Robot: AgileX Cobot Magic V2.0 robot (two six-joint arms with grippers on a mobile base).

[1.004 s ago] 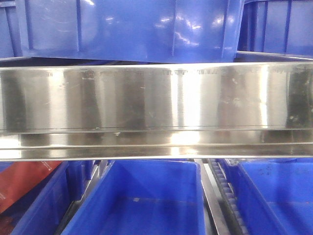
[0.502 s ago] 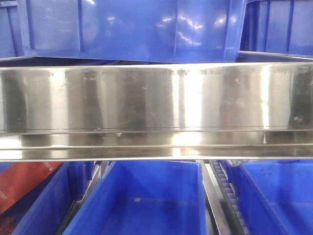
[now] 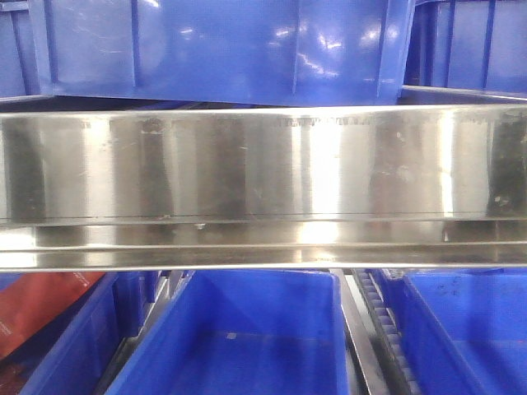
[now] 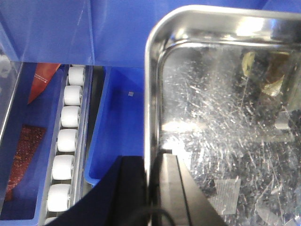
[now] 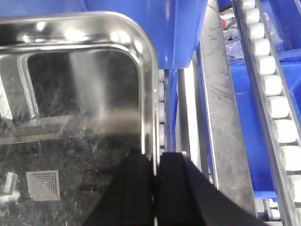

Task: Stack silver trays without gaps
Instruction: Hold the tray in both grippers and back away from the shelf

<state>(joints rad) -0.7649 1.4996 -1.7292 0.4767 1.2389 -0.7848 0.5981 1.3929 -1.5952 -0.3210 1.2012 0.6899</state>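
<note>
Left end effector (image 4: 154, 161): pinching the left rim of the silver tray (image 4: 221, 117), one finger inside and one outside.
Right end effector (image 5: 155, 157): clamped the same way on the silver tray's right rim.
Silver tray: held above a blue bin (image 4: 120, 117), with a roller track (image 4: 68, 136) further left.

The tray (image 4: 225, 117) is shiny metal, mirror-bright, its floor finely scratched. The shelf panel (image 3: 263, 164) is brushed steel with a softer sheen. The bins (image 3: 239, 346) are glossy blue plastic, the rollers (image 4: 70, 117) smooth white plastic, the fingers (image 5: 136, 188) matt black.
</note>
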